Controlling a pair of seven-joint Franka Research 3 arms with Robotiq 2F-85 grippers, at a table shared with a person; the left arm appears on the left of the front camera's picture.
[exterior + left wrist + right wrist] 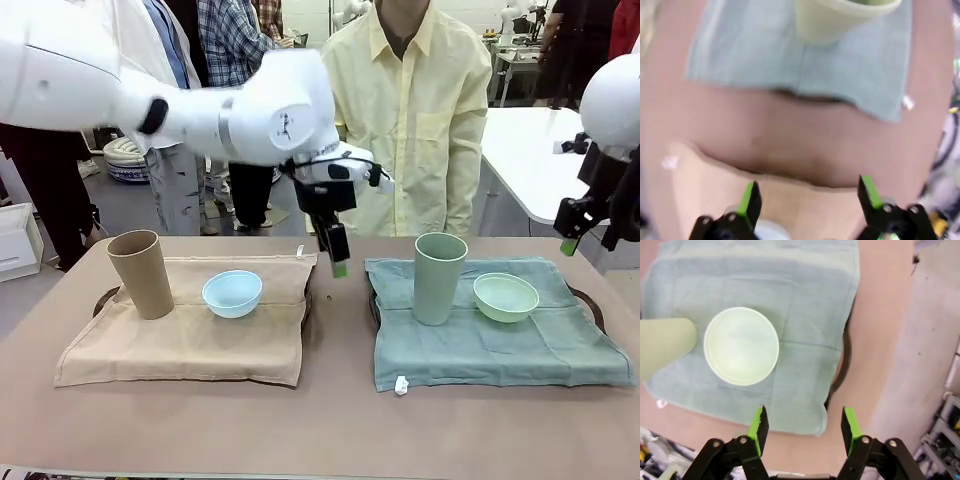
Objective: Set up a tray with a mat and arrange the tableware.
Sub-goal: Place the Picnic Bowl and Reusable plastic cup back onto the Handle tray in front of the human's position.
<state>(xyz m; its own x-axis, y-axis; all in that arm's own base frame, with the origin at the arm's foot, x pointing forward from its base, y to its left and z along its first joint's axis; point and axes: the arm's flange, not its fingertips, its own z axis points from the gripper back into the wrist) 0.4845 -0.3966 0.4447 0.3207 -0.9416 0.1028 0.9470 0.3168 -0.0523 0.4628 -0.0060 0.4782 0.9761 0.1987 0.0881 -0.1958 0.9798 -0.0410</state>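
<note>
A tan cup [140,272] and a light blue bowl [232,292] stand on a tan mat [180,340] over the left tray [103,300]. On the blue-green mat [500,345] over the right tray [592,302] stand a pale green cup [438,277] and a pale green bowl [505,296]. My left gripper [335,252] hangs open above the bare strip between the mats, holding nothing [809,197]. My right gripper [570,238] hovers open and empty above the right tray's outer edge [804,424], with the pale green bowl [741,346] and cup [662,342] below it.
A person in a yellow shirt [410,100] stands at the far side, with other people behind. A white table [530,150] stands at the back right. The dark tray rim [845,360] peeks from under the mat [805,300]. Bare table runs along the front.
</note>
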